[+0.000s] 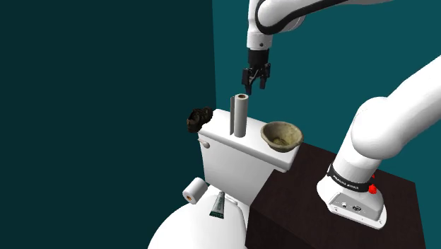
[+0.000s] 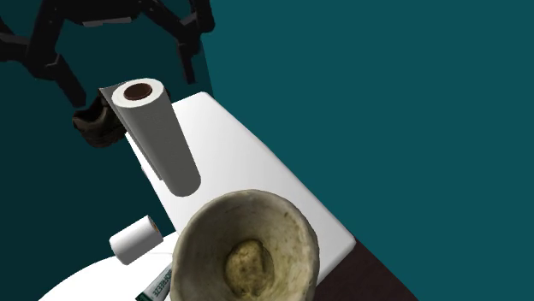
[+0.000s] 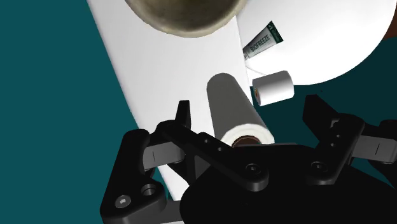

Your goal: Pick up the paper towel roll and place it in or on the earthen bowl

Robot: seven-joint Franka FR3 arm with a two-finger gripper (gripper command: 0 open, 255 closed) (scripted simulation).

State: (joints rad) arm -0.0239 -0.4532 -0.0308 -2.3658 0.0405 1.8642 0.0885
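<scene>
**While the paper towel roll point(image 1: 239, 117) stands up, the gripper point(image 1: 255, 85) hangs over it**

Its fingers are spread apart and hold nothing. The grey roll is just below them, upright on the white toilet tank point(image 1: 233, 163). The brown bowl point(image 1: 281, 135) sits on that tank too, off to one side of the fingers.

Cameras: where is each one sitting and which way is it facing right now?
Shoulder view: beside the stand, looking down over the tank; arm and open gripper show.
Second exterior view: close over the bowl, facing the roll; gripper above it.
Wrist view: on the hand, looking down onto the roll; fingers show.
Shared: roll and bowl in all three.
</scene>
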